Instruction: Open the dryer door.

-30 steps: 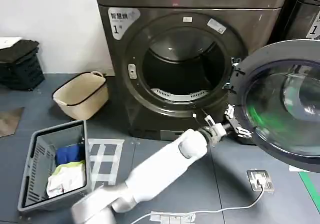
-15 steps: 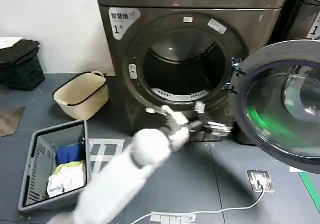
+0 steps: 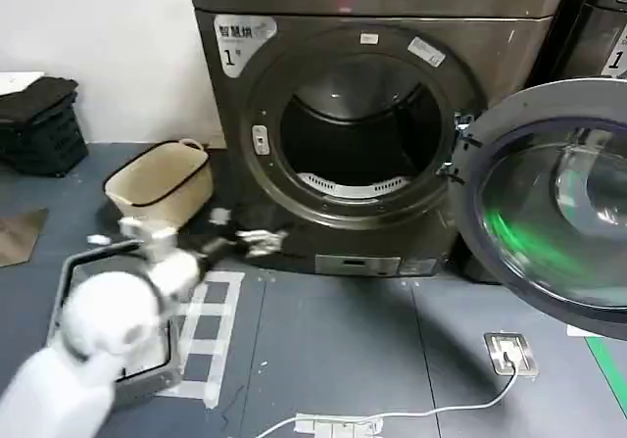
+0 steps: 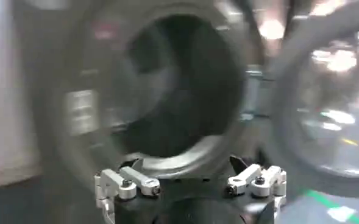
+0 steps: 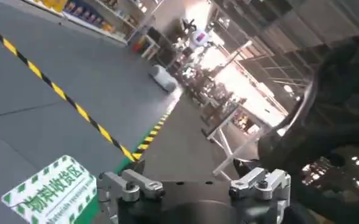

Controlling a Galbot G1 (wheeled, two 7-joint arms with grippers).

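Note:
The dryer is a dark machine with a white corner label. Its drum opening is uncovered. The dryer door, a chrome ring around dark glass, stands swung wide open to the right of the opening. My left gripper hovers low in front of the dryer's lower left corner, well away from the door, open and holding nothing. In the left wrist view the left gripper faces the drum opening, with the door off to one side. My right gripper is open and empty over bare floor.
A beige basket and a black crate stand left of the dryer. A grey crate of clothes lies partly behind my left arm. A second dark machine stands at the back right. A floor socket with a cable lies in front.
My left arm has swept from the open door's edge on the right across to the left, its gripper now near the dryer's lower left corner. The door has stayed open.

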